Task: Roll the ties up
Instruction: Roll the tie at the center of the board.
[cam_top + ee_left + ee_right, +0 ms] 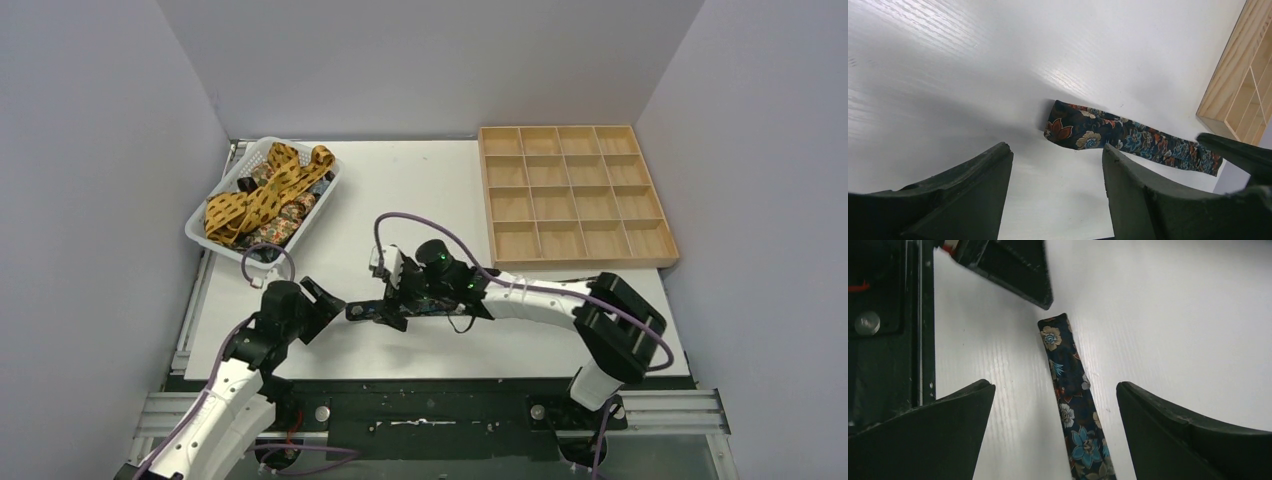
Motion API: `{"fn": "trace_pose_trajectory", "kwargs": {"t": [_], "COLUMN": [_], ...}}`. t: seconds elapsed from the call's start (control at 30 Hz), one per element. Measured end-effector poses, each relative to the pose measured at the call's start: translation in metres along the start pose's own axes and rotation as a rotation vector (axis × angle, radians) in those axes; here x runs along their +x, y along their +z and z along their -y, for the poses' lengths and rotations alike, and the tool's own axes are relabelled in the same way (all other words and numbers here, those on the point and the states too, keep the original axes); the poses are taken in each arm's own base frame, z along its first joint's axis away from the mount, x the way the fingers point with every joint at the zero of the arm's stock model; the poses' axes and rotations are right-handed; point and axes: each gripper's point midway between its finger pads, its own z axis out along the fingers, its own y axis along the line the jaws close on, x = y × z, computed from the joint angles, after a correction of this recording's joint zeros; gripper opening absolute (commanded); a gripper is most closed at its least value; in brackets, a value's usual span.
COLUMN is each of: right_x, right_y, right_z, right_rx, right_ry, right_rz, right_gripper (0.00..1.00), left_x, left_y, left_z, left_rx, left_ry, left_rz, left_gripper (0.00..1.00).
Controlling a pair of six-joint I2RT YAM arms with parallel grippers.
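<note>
A dark navy floral tie (1128,137) lies flat on the white table, its end pointing at my left gripper. My left gripper (1055,148) is open and empty, just short of that end (358,312). My right gripper (1055,385) is open and hovers over the tie (1068,390), one finger on each side, not touching it. In the top view the left gripper (325,300) and right gripper (387,308) face each other closely. More ties, mustard-yellow spotted (260,195) and dark floral (285,220), are piled in a white basket (200,235).
A wooden tray (577,262) with several empty compartments stands at the back right; its corner shows in the left wrist view (1243,85). Purple cables (420,220) loop above the right arm. Grey walls enclose the table. A black base rail (878,340) runs along the near edge.
</note>
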Motion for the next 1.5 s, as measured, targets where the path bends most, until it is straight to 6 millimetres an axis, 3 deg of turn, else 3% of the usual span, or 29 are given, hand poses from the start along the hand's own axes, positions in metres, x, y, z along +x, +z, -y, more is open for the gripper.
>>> {"fn": "trace_pose_trajectory", "kwargs": {"t": [0.1, 0.17, 0.27, 0.33, 0.43, 0.67, 0.83, 0.93, 1.0, 1.27, 1.5], "right_x": [-0.008, -0.008, 0.011, 0.025, 0.044, 0.058, 0.043, 0.035, 0.035, 0.044, 0.057], "right_y": [-0.024, -0.038, -0.057, -0.064, -0.059, -0.026, -0.015, -0.008, -0.005, 0.017, 0.021], "right_z": [0.013, 0.036, 0.068, 0.075, 0.059, 0.030, 0.031, 0.031, 0.028, 0.022, 0.015], "right_rx": [0.151, 0.256, 0.377, 0.427, 0.424, 0.346, 0.314, 0.304, 0.301, 0.292, 0.298], "right_ry": [0.190, 0.373, 0.638, 0.769, 0.919, 1.023, 1.033, 1.045, 1.053, 1.102, 1.131], "right_rz": [0.034, 0.044, 0.042, 0.042, 0.017, -0.069, -0.056, -0.046, -0.052, -0.117, -0.171], "right_gripper": [0.95, 0.87, 0.75, 0.69, 0.66, 0.61, 0.57, 0.41, 0.36, 0.36, 0.36], "left_x": [0.004, 0.009, 0.017, 0.021, 0.024, 0.028, 0.028, 0.027, 0.026, 0.027, 0.030], "left_y": [0.005, 0.009, 0.016, 0.020, 0.025, 0.034, 0.038, 0.041, 0.043, 0.044, 0.044], "left_z": [0.000, 0.000, -0.002, -0.001, 0.001, 0.003, 0.002, 0.004, 0.004, 0.004, 0.004], "left_rx": [0.015, 0.028, 0.041, 0.053, 0.068, 0.079, 0.077, 0.086, 0.090, 0.093, 0.103], "left_ry": [0.002, 0.009, 0.027, 0.038, 0.055, 0.093, 0.122, 0.135, 0.147, 0.217, 0.264], "left_rz": [-0.019, -0.039, -0.072, -0.088, -0.109, -0.135, -0.136, -0.133, -0.132, -0.144, -0.151], "left_gripper": [0.63, 0.62, 0.62, 0.62, 0.62, 0.54, 0.53, 0.51, 0.49, 0.46, 0.45]}}
